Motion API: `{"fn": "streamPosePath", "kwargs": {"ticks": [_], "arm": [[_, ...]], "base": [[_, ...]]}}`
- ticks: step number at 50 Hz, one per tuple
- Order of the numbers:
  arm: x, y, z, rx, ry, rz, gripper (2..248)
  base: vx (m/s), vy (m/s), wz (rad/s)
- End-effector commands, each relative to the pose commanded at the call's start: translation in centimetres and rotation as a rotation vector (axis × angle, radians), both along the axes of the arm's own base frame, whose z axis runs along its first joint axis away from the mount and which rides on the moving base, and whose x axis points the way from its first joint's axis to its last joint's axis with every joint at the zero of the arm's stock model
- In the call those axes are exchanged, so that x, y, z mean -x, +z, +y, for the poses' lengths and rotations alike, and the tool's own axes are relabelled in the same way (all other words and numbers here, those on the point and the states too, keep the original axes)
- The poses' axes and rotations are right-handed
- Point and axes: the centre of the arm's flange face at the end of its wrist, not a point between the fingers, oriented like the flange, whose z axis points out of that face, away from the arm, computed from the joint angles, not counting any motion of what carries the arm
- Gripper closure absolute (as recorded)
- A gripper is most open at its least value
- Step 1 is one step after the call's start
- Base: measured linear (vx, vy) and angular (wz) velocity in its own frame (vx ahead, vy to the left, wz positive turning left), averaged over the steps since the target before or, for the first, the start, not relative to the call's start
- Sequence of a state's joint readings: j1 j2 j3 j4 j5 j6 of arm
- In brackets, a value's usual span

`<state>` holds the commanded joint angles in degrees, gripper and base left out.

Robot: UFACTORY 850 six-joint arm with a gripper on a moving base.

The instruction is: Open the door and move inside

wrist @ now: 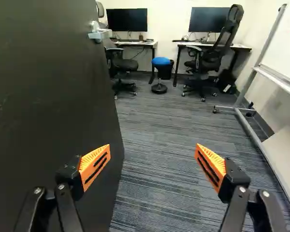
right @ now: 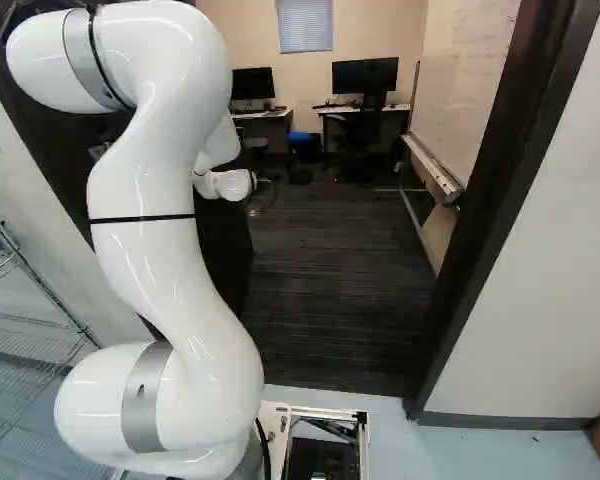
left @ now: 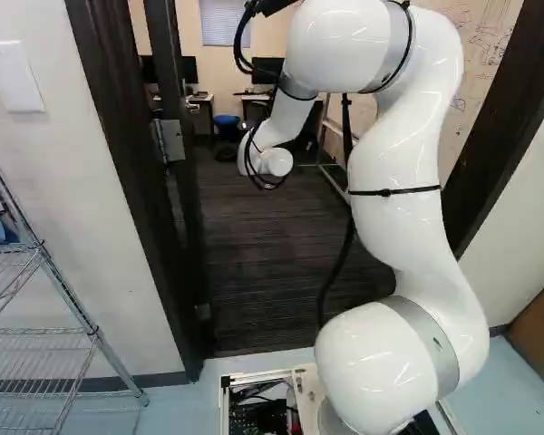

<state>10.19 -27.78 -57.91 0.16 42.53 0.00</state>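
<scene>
One dark, flat-faced door (wrist: 48, 96) stands swung open into an office, a single metal handle (wrist: 99, 33) near its edge, as I work the rig from afar. My one white, smooth-shelled arm (left: 394, 172) bends in rounded joints before the doorway, framed by dark trim (right: 510, 190). The wrist view shows my gripper (wrist: 153, 146) with its two black fingers spread wide, nothing between their two ribbed, wedge-shaped orange pads (wrist: 95, 164). One finger appears in front of the door's face; whether they touch, I cannot tell.

Ahead of the gripper lies carpet (wrist: 159, 130) striped in grey and black. Across it are two black, rectangular monitors (wrist: 127, 20) on two pale-topped desks (wrist: 135, 43), and two black office chairs (wrist: 124, 64) on wheeled bases. Between the desks sit one round blue-topped stool (wrist: 161, 61) and one black bin (wrist: 166, 72). One glossy whiteboard (right: 470, 90) stands on a metal frame, and one slatted blind (right: 305, 25) hangs on the far wall.

On my side, smooth pale-blue floor (right: 480, 450) meets plain white walls (right: 540, 270). One shiny wire rack (left: 72, 299) and one flat switch plate (left: 14, 77) occupy the left of the left base view.
</scene>
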Motion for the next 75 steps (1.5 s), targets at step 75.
{"fn": "streamPosePath", "kwargs": {"ticks": [75], "arm": [[10.5, 1.0, -9.0, 0.129, 0.057, 0.045, 3]], "base": [[0.000, 0.000, 0.000]]}}
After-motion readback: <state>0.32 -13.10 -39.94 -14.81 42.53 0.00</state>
